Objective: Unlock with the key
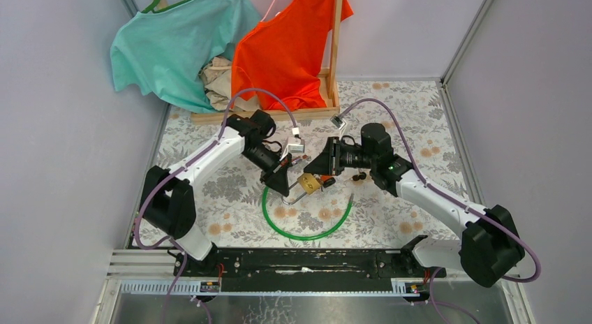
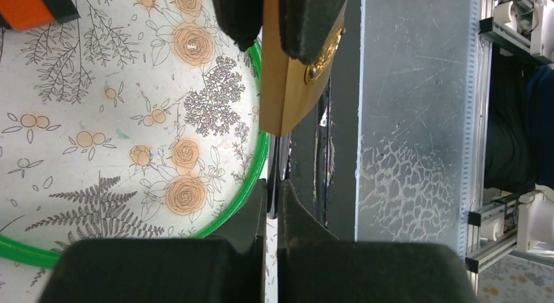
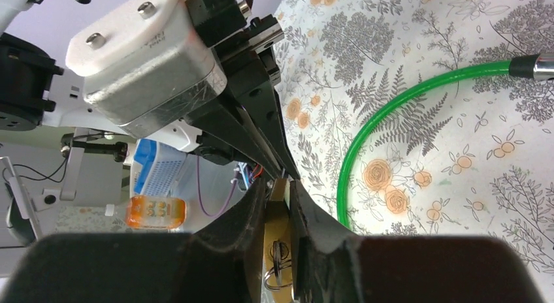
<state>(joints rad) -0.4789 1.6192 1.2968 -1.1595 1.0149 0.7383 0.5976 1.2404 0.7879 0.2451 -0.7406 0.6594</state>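
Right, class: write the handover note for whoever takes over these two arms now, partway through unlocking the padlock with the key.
Left gripper: jaws shut on a thin metal piece at the padlock's end, apparently the silver shackle.
Right gripper: jaws clamped on the square brass padlock.
A metal key ring shows in front of the padlock between the right jaws; the key itself is hidden.
Done: both arms hold the lock.
Left: turn the key, free the shackle.

Brass padlock (image 1: 308, 182); green cable (image 1: 300, 234); floral tablecloth (image 1: 405, 114) (orange roses).
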